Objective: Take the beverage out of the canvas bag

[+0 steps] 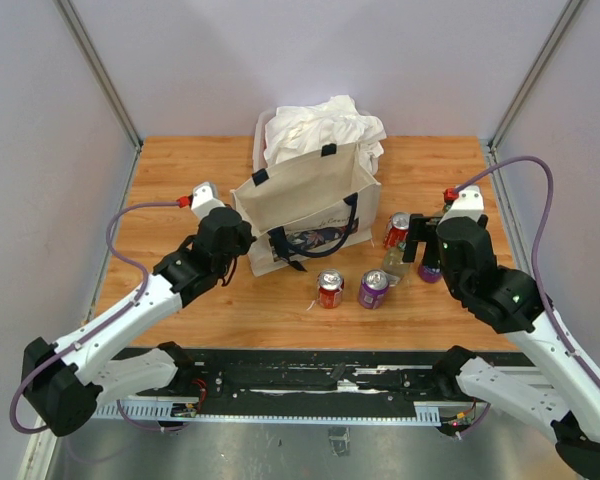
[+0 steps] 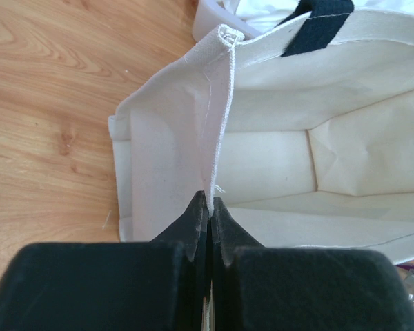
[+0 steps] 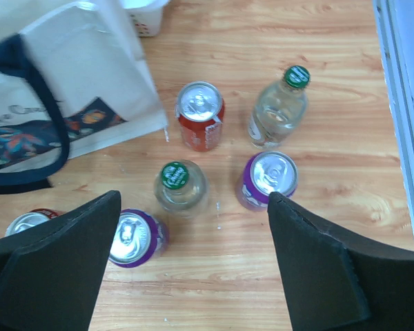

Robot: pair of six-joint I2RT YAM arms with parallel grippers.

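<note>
Both jaws of the left gripper [image 2: 208, 205] are pressed together on the upper corner seam of the boxy cream canvas bag [image 2: 283, 158] with navy strap handles, so the bag's left side wall is pinched at its rim. The canvas bag is stood upright and open-mouthed near the middle of the wooden table [image 1: 180, 170], just in front of a clear plastic tub [image 2: 210, 21] heaped with white cloth [image 1: 325, 125].

The right gripper [image 3: 193, 224] is held with its jaws wide apart and nothing between them, above a cluster of drinks on the table to the bag's right. Six drinks are counted there:
- a red aluminium can [image 3: 200, 114]
- a clear green-capped bottle [image 3: 279, 114]
- a second clear bottle [image 3: 179, 185]
- a purple can [image 3: 269, 181]
- a second purple can [image 3: 134, 238]
- a second red can [image 3: 27, 222], partly hidden behind a finger

All six are seen outside the bag. Through the left wrist view only bare canvas walls and floor are shown inside, though the near end of the floor under the gripper is hidden.

The removal is therefore judged to be largely, perhaps wholly, done. At most, the hidden corner is left to be checked and the rim to be let go. Which drink the task means cannot be told.
</note>
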